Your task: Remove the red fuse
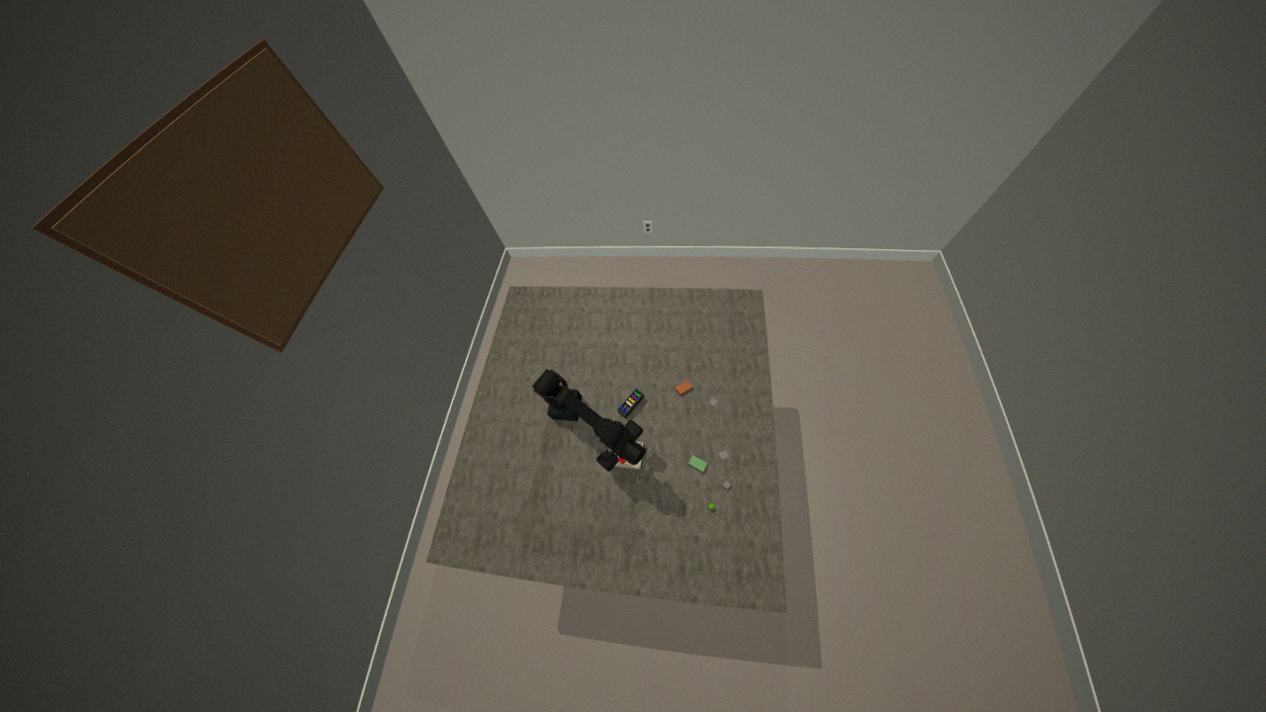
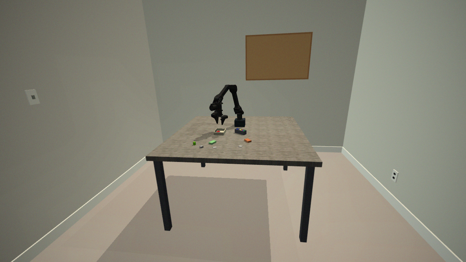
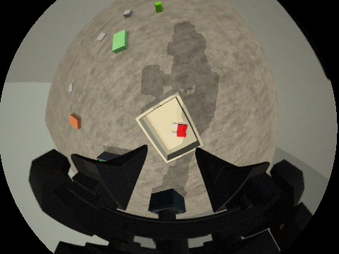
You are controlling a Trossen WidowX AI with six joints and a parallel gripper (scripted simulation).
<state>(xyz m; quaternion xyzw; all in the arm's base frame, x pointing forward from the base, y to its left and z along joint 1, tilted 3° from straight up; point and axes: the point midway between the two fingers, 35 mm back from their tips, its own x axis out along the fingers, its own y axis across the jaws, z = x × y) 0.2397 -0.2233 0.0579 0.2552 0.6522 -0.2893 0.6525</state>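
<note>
The red fuse (image 3: 181,130) (image 2: 217,131) (image 1: 622,460) lies on its side in the cream tray (image 3: 152,137) (image 2: 220,134), its two pale prongs pointing left in the wrist view. My gripper (image 3: 171,149) (image 2: 220,124) is open and empty, above the tray, with its fingertips wide apart. In the top view the arm hides part of the tray. The dark fuse block (image 1: 633,406) (image 2: 240,131) stands beside the tray with several coloured fuses in it. In the wrist view the left finger hides most of the block (image 3: 108,156).
An orange block (image 1: 683,388) (image 2: 248,140) (image 3: 75,121), a light green block (image 1: 698,464) (image 2: 212,142) (image 3: 120,41), a small bright green block (image 1: 710,506) (image 2: 194,143) (image 3: 158,7) and several small grey pieces lie beyond the tray and fuse block, away from the arm's base (image 2: 239,122).
</note>
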